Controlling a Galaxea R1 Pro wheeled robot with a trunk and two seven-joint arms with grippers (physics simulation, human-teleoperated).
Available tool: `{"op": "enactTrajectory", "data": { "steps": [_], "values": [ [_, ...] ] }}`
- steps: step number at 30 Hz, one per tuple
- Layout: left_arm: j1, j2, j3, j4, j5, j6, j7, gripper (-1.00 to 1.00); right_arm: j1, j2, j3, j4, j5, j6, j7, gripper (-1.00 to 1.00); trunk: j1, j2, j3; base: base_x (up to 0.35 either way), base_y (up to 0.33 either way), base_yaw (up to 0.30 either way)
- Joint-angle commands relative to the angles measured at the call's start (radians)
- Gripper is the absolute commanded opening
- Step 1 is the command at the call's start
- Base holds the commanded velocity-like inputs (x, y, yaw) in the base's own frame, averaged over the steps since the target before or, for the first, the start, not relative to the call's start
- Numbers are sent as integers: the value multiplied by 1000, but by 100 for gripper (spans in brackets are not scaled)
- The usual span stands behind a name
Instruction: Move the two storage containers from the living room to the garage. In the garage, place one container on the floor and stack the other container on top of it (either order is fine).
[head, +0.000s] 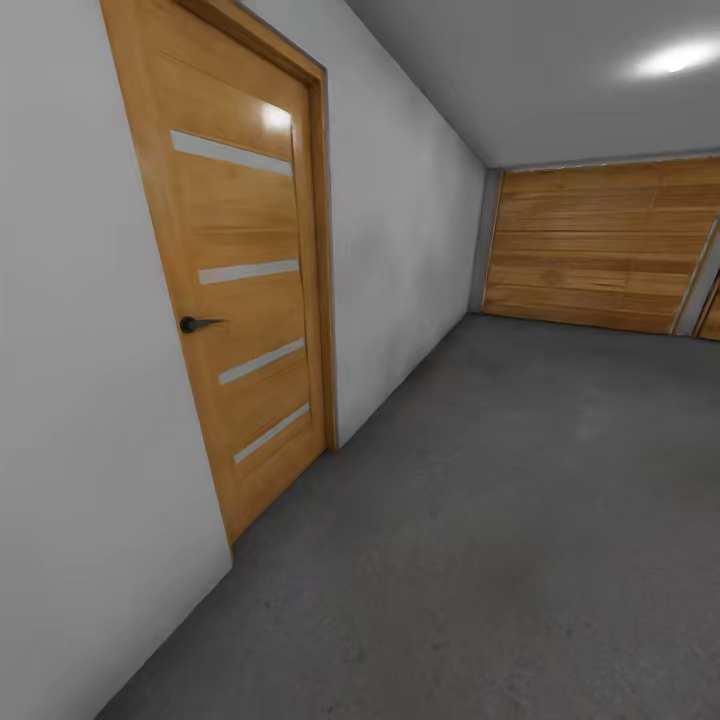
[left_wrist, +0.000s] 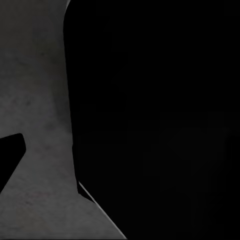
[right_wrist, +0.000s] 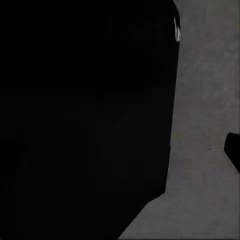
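Note:
I am in the garage. Its rough grey concrete floor (head: 520, 520) runs ahead to a wood-slat garage door (head: 600, 245) at the far end. The two storage containers and the living room are out of view. In the left wrist view a large black shape (left_wrist: 160, 120) hides most of the picture, with a strip of concrete floor (left_wrist: 40, 100) beside it and a dark tip (left_wrist: 9, 160) at the edge. The right wrist view has a similar black mass (right_wrist: 85, 110), some floor (right_wrist: 205, 100) and a small dark tip (right_wrist: 234, 152). Neither view lets me tell how the jaws stand.
A closed wooden door (head: 245, 300) with pale glazed strips and a black handle (head: 195, 324) is set in the white wall (head: 400, 230) close on my left. A ceiling light glows at top right. Open concrete stretches ahead and to the right.

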Motion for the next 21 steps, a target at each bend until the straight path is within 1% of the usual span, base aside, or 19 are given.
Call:
{"op": "enactTrajectory", "data": {
  "steps": [1, 2, 5, 10, 15, 21],
  "values": [
    [0, 0, 0, 0, 0, 0, 0, 100, 0, 0, 0, 0, 0, 0, 0, 100, 0, 0, 0, 0, 0, 0],
    [-6, -6, 6, 2, 6, 0, -2, 100, -2, -5, 6, 0, 6, -5, -2, 100, 0, 0, 0, 0, 0, 0],
    [-12, -22, 20, 2, 6, 0, -2, 100, -2, -5, 9, 0, 9, -5, -3, 100, 0, 0, 0, 0, 0, 0],
    [-11, -29, 28, -24, 28, -25, -1, 100, -1, -9, 10, 1, 11, -29, -2, 100, 0, 0, 0, 0, 0, 0],
    [-11, -30, 30, -38, 54, -53, -1, 100, -1, -9, 9, 1, 30, -57, -3, 100, 0, 0, 0, 0, 0, 0],
    [-11, -31, 30, -40, 58, -58, -2, 100, -2, -6, 3, 2, 38, -91, -3, 100, 0, 0, 0, 0, 0, -16]
  ]
}}
